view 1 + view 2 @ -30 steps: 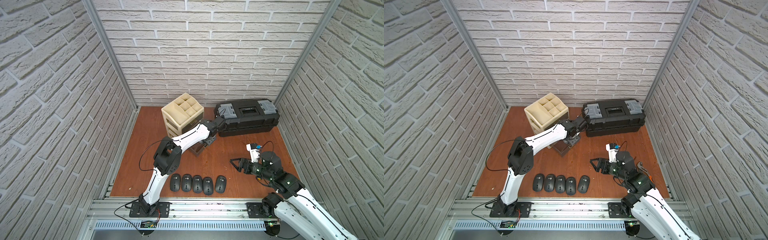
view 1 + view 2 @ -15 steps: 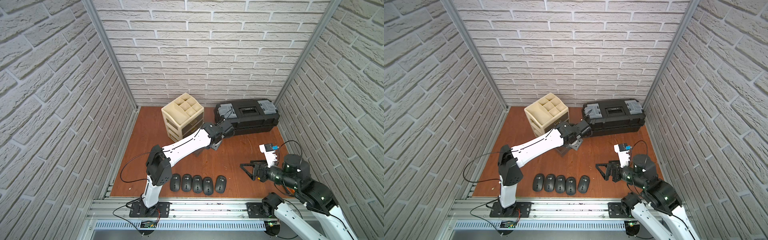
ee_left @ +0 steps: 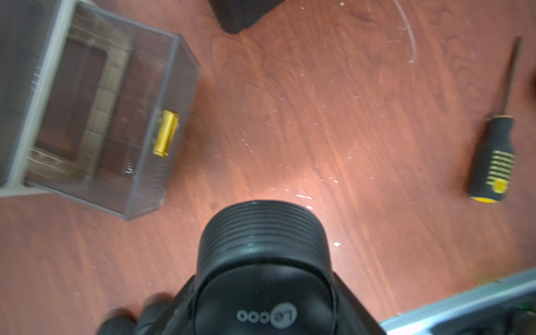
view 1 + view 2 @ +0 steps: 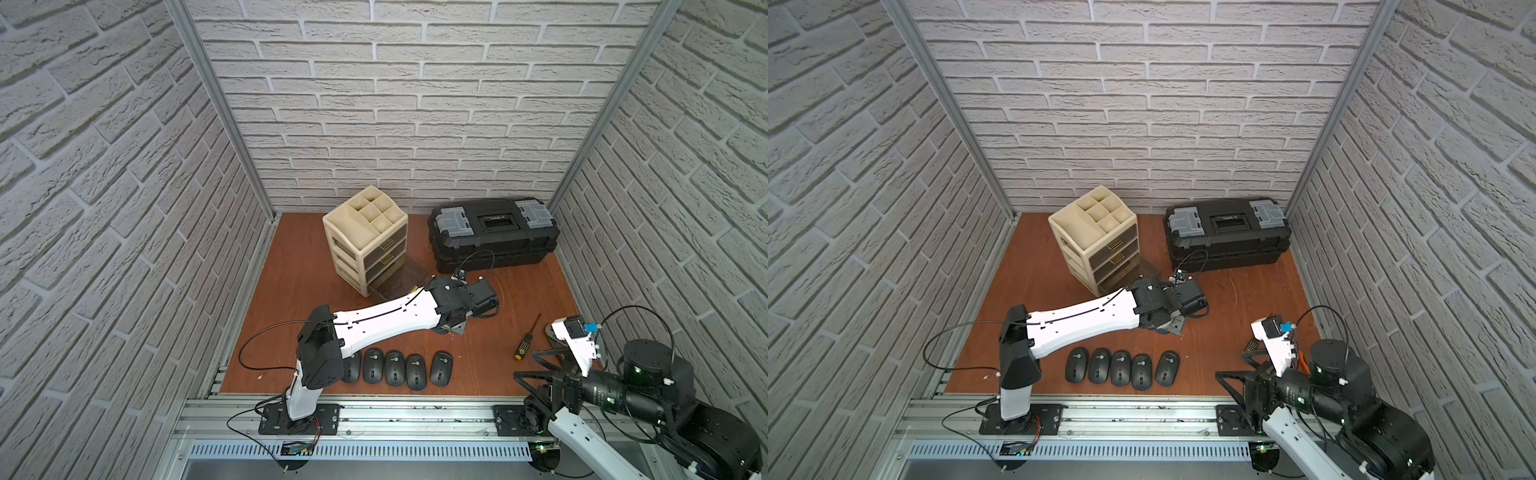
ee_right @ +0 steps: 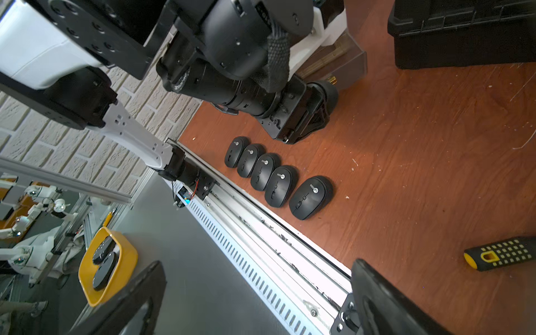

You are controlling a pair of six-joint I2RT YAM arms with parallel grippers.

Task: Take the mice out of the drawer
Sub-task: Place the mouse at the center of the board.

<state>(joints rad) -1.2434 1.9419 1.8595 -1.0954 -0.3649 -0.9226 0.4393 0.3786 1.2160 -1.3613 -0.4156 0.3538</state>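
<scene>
Brown desk (image 4: 528, 291) carries five mice (image 5: 265, 171) lined up near the left fingers (image 3: 352, 310), which clamp a sixth mouse (image 3: 264, 261) near the empty-looking drawer (image 3: 153, 185), presumably to extend that row, while the right fingers (image 5: 377, 290) gape wide, holding nothing, well apart.

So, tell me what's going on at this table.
The left pincer holds one black mouse near the open bottom drawer, which looks empty. A row of five mice lies by the front edge of the table. The right pincer is open and holds nothing.
</scene>
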